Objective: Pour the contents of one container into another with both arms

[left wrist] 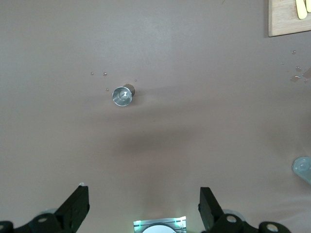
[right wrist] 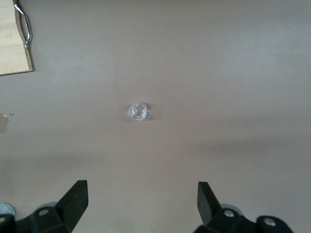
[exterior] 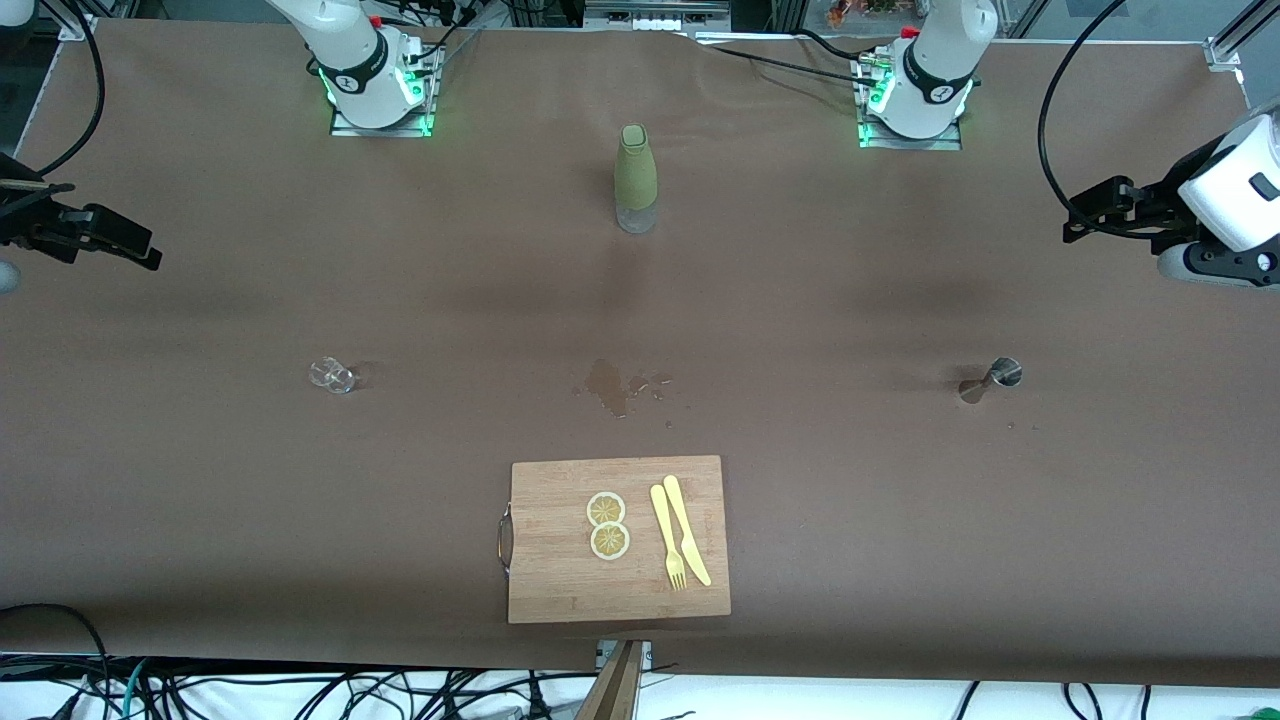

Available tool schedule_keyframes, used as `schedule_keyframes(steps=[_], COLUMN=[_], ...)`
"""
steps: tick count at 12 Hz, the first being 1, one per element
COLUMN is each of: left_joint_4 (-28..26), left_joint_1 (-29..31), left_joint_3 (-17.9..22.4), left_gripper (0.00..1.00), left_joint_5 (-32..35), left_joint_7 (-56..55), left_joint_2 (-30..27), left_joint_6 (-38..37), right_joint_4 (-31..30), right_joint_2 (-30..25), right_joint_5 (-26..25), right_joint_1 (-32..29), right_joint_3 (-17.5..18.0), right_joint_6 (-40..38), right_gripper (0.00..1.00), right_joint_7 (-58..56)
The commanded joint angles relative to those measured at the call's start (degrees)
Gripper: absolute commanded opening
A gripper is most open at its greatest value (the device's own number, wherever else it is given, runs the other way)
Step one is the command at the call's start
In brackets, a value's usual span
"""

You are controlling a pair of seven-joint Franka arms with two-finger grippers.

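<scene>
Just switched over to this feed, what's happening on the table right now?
Nothing is being handled yet. The left gripper hangs open in the air at its own end of the table, with the jigger standing untouched below. The right gripper hangs open at the other end, and the glass sits free below it. Between them lie a small spill, the bottle and a cutting board. No pouring has started.

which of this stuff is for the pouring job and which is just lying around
For the job:
- shot glass, toward the right arm's end
- steel jigger, toward the left arm's end
- right gripper, open, high over the glass
- left gripper, open, high over the jigger

Just lying about:
- olive-green bottle
- cutting board with lemon slices, yellow fork and knife
- spill
</scene>
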Motion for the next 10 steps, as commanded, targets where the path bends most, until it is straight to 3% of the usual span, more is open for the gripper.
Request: schedule_keyframes(steps=[1, 10], left_joint_4=[-0.3, -1.2], left_joint_1=[-0.8, -0.2], left_joint_3=[1.5, 1.9], left_gripper=[1.00, 1.00], left_joint_5=[1.9, 1.8], left_joint_7=[-0.9, -0.9], left_joint_2=[-0.9, -3.1], left_joint_6=[-1.3, -0.9], right_joint_4=[0.7, 0.7], right_joint_2=[0.1, 0.2], right_joint_5=[-0.8, -0.4], right_joint_1=[0.0, -0.1], right_joint_3=[0.3, 0.1], right_joint_6=[-0.1, 0.2], right_gripper=[1.00, 1.00], right_joint_7=[-0.6, -0.6])
